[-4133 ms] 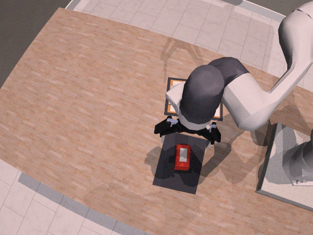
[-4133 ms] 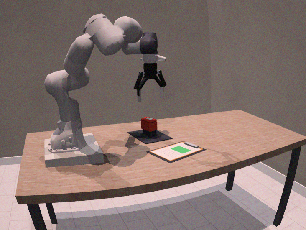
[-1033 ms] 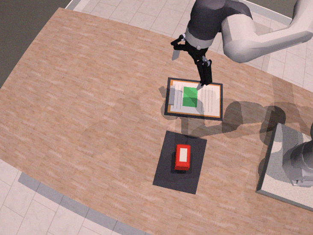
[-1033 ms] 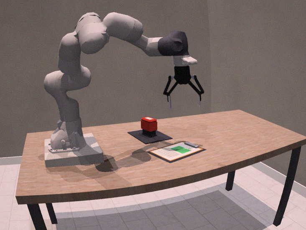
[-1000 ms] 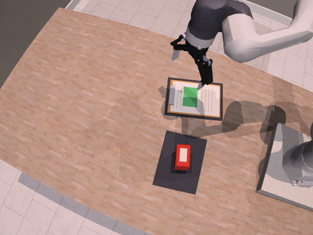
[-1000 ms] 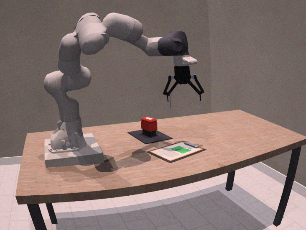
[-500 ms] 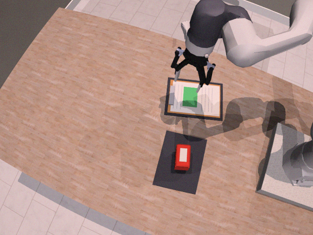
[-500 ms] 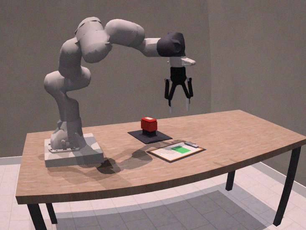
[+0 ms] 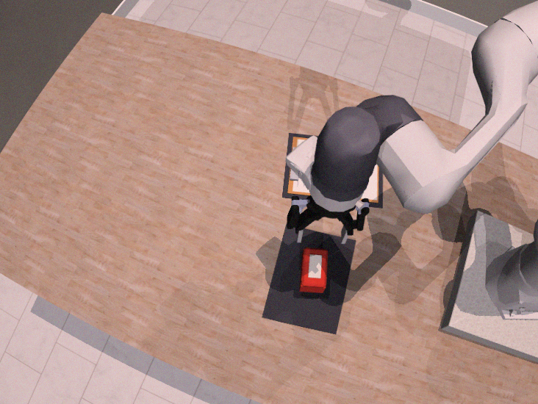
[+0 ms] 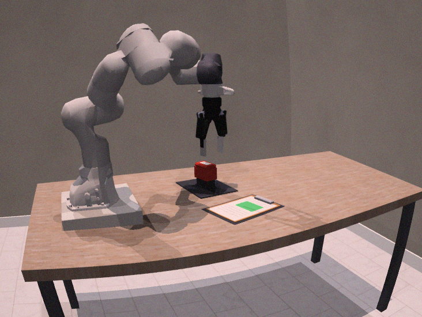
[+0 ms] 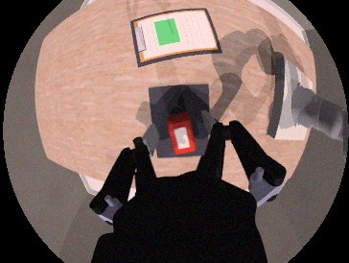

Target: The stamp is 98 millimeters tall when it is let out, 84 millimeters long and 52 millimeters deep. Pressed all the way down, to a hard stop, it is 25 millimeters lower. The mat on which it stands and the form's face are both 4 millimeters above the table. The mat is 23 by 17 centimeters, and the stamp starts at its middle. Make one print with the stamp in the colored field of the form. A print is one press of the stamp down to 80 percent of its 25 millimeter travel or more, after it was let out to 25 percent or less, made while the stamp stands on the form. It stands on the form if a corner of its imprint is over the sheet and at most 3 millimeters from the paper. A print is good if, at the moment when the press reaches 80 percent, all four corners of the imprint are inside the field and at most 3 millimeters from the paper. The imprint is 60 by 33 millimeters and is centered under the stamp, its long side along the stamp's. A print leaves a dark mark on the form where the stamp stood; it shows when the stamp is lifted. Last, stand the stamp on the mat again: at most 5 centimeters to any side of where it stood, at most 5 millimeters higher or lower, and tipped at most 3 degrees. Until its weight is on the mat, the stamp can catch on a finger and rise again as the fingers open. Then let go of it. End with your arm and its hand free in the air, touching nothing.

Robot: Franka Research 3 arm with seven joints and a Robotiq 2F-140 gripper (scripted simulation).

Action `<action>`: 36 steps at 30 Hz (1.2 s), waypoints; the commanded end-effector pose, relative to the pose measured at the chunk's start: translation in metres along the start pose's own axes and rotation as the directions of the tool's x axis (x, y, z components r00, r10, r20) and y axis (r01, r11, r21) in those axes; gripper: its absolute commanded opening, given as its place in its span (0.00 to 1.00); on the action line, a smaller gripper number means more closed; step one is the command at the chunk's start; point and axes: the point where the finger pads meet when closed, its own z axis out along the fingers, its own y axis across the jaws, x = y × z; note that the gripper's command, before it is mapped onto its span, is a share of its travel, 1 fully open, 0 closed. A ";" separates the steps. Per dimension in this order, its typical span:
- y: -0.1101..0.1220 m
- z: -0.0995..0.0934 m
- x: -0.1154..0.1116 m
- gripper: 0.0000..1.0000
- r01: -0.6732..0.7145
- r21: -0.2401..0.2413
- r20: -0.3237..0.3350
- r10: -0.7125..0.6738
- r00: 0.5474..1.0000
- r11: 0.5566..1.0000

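Observation:
The red stamp [image 9: 314, 269] [image 10: 205, 170] [image 11: 181, 135] stands upright at the middle of the dark mat [image 9: 300, 312] [image 10: 225, 188] [image 11: 197, 93]. My gripper [image 9: 321, 238] [image 10: 211, 150] [image 11: 179, 124] hangs straight above the stamp, a little clear of its top. Its fingers are partly open, one to each side, and nothing is between them. The form [image 10: 228, 209] [image 11: 194, 30] lies flat on its clipboard beyond the mat. Its green field [image 10: 249, 206] [image 11: 167, 33] bears no mark. In the top view my arm hides most of the form [image 9: 300, 184], and the field is out of sight.
The robot's base plate [image 9: 478, 282] [image 10: 102, 211] stands on the wooden table [image 9: 152, 173] [image 10: 306, 184] to one side of the mat. A clip [image 10: 263, 199] sits at one end of the clipboard.

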 end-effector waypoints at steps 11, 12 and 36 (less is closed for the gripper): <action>-0.007 0.009 -0.049 0.55 -0.048 0.010 0.000 0.048 0.999 0.999; -0.007 0.009 -0.049 0.55 -0.048 0.010 0.000 0.048 0.999 0.999; -0.007 0.050 -0.049 0.55 -0.048 0.010 0.000 0.048 0.999 0.999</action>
